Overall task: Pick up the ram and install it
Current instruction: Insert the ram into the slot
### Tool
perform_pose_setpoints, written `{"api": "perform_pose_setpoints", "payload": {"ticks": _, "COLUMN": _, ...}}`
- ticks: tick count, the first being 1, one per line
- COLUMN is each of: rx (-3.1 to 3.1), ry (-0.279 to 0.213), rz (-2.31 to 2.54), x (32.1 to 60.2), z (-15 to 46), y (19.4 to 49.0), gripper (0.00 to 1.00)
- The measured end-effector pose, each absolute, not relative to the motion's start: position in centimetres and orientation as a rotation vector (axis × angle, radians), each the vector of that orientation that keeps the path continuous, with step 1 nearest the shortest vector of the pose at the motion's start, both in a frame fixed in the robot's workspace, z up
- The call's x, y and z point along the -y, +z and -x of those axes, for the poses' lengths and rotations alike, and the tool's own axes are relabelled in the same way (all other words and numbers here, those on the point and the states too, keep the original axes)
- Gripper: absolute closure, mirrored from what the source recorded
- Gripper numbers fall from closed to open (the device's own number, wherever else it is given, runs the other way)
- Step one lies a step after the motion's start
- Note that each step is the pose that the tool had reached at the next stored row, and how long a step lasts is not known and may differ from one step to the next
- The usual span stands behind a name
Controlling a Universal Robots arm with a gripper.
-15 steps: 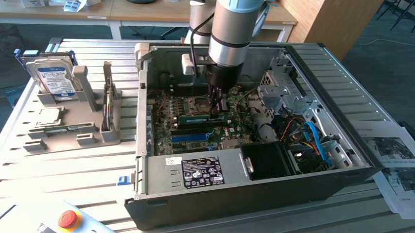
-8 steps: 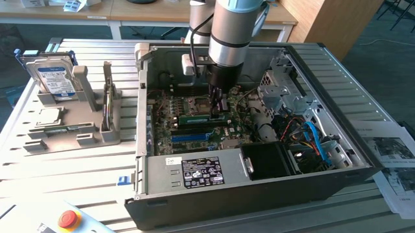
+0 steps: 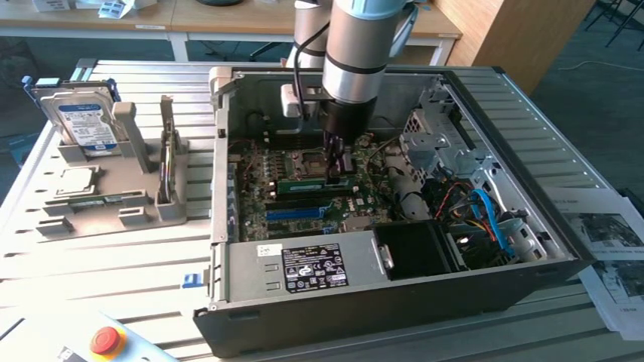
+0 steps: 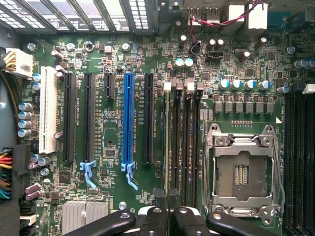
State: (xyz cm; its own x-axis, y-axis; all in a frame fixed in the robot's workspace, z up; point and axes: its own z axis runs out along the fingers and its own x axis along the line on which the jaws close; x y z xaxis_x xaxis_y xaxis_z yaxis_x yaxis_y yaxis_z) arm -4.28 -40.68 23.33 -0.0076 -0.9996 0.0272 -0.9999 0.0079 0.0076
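Green, long, thin circuit-board stick, the ram (image 3: 302, 184): stands on edge across the green motherboard (image 4: 113, 64), in line with the row of long black memory slots (image 4: 189, 142).

Pincer (image 3: 337, 167): dark, narrow fingers under a smooth silver-grey cylindrical arm, coming straight down into the case. Closed on the top edge of the ram, towards the stick's end on the exterior view's right. In the wrist view the black finger pads (image 4: 158, 196) sit nearly together over one memory slot. How deep the ram sits in its slot cannot be told.

Board detail, wrist view:
- one glossy blue expansion slot (image 4: 129, 118) between black ones, and one white slot (image 4: 47, 110)
- square processor socket (image 4: 243, 169) in a bright metal frame, open, with bare contacts
- ribbed silver heatsink (image 4: 83, 214)

Containers:
- Open black and grey sheet-metal computer case (image 3: 403, 302) lies on its side on the slatted metal bench (image 3: 111, 256). It holds the motherboard, a grey power-supply box with a black label (image 3: 302, 268), a black square duct (image 3: 418, 249) and blue cables (image 3: 485, 211).
- Matte grey moulded parts holder (image 3: 121, 204) at the exterior view's left, apart from the case. It carries an upright silver hard drive with a blue label (image 3: 81, 124) and a flat, square silver processor chip (image 3: 75, 181).

Printed paper sheets (image 3: 614, 256) lie at the exterior view's right, and a red round button (image 3: 105, 341) sits near the front edge.
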Motion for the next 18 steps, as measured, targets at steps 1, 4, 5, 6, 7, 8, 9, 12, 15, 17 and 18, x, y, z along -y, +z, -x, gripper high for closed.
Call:
{"api": "perform_pose_setpoints", "payload": {"ticks": 1, "rx": 2.212, "ry": 0.022, "rz": -2.196, "x": 40.68, "z": 4.29, "y": 23.33, "gripper": 0.88}}
{"api": "perform_pose_setpoints", "payload": {"ticks": 4, "rx": 2.213, "ry": 0.023, "rz": -2.196, "x": 40.68, "z": 4.31, "y": 23.31, "gripper": 0.88}}
{"api": "perform_pose_setpoints", "payload": {"ticks": 5, "rx": 2.213, "ry": 0.023, "rz": -2.196, "x": 40.68, "z": 4.31, "y": 23.29, "gripper": 0.88}}
{"api": "perform_pose_setpoints", "payload": {"ticks": 6, "rx": 2.213, "ry": 0.024, "rz": -2.196, "x": 40.67, "z": 4.31, "y": 23.27, "gripper": 0.88}}
{"api": "perform_pose_setpoints", "payload": {"ticks": 7, "rx": 2.214, "ry": 0.024, "rz": -2.197, "x": 40.67, "z": 4.31, "y": 23.26, "gripper": 0.88}}
{"api": "perform_pose_setpoints", "payload": {"ticks": 8, "rx": 2.214, "ry": 0.025, "rz": -2.197, "x": 40.66, "z": 4.31, "y": 23.24, "gripper": 0.88}}
{"api": "perform_pose_setpoints", "payload": {"ticks": 9, "rx": 2.214, "ry": 0.025, "rz": -2.197, "x": 40.66, "z": 4.31, "y": 23.23, "gripper": 0.88}}
{"api": "perform_pose_setpoints", "payload": {"ticks": 12, "rx": 2.214, "ry": 0.025, "rz": -2.197, "x": 40.59, "z": 4.33, "y": 23.22, "gripper": 0.88}}
{"api": "perform_pose_setpoints", "payload": {"ticks": 15, "rx": 2.214, "ry": 0.026, "rz": -2.197, "x": 40.57, "z": 4.36, "y": 23.22, "gripper": 0.88}}
{"api": "perform_pose_setpoints", "payload": {"ticks": 17, "rx": 2.214, "ry": 0.026, "rz": -2.197, "x": 40.57, "z": 4.41, "y": 23.22, "gripper": 0.88}}
{"api": "perform_pose_setpoints", "payload": {"ticks": 18, "rx": 2.214, "ry": 0.026, "rz": -2.197, "x": 40.56, "z": 4.42, "y": 23.22, "gripper": 0.88}}
